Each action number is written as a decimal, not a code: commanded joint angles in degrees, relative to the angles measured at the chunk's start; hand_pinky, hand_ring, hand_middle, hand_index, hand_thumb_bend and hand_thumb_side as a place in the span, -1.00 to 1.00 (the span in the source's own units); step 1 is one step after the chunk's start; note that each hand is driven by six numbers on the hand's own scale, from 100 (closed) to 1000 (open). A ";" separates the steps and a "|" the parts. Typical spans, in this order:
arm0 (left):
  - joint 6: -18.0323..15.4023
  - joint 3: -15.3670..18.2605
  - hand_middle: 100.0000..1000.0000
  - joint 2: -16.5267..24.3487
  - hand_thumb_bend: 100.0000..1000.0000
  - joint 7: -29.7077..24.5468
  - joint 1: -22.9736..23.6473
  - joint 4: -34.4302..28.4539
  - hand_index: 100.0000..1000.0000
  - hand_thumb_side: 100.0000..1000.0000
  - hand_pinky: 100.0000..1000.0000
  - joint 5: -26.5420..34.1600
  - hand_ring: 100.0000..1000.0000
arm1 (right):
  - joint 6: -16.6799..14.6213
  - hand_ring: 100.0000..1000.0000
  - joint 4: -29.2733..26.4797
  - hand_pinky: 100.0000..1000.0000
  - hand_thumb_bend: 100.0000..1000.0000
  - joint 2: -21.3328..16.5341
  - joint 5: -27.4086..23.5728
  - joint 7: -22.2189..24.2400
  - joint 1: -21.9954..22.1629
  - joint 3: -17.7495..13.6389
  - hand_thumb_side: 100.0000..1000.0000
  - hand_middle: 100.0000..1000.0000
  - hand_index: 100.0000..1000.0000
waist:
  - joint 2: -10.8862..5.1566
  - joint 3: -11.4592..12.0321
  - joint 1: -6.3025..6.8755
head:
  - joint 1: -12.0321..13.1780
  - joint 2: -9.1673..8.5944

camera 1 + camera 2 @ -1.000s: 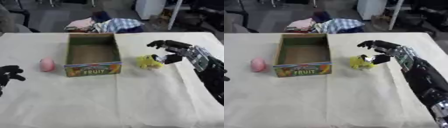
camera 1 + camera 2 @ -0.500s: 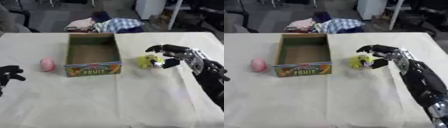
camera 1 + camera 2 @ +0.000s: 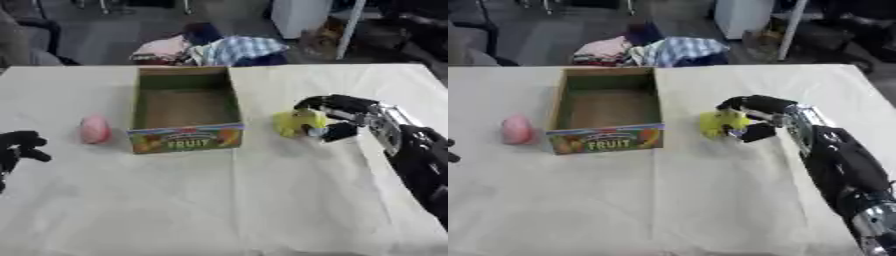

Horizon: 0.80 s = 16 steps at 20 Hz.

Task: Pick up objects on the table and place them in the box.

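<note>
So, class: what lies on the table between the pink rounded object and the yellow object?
The open cardboard box labelled FRUIT sits between pink object and yellow object, clear in both eye views.

Box (image 3: pixel 185 138), near front panel: word "FRUIT" in pale capitals on a printed strip of green, orange and blue; smaller print on that strip illegible; no other text readable.

Box (image 3: pixel 185 109): open cardboard, upright, "FRUIT" printed on near wall. Pink object (image 3: pixel 94 128): left of box, apart. Yellow object (image 3: pixel 296 122): right of box.
</note>
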 commanded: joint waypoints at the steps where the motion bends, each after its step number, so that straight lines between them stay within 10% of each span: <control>1: -0.07 0.14 0.24 1.21 -0.64 -0.16 -0.43 -0.59 0.49 0.72 1.00 -0.14 0.15 | 0.38 0.85 0.20 0.57 -1.00 -0.82 2.16 -1.22 -0.89 -0.64 0.76 0.82 1.00 | -0.49 0.01 0.21 | 0.03 0.28; 13: -0.04 0.14 0.24 1.15 -0.64 -0.15 -0.41 -0.61 0.49 0.72 1.00 -0.05 0.15 | 2.22 0.64 0.20 0.42 -0.98 0.49 7.64 -3.88 -0.90 -0.59 0.56 0.55 0.90 | -0.49 0.06 0.32 | -0.03 0.28; 16: -0.04 0.16 0.24 1.16 -0.64 -0.11 -0.39 -0.62 0.49 0.73 1.00 -0.06 0.15 | 2.70 0.48 -0.17 0.31 -0.74 0.67 8.95 -5.48 -0.85 -0.61 0.17 0.33 0.76 | -0.47 0.06 0.34 | -0.02 0.28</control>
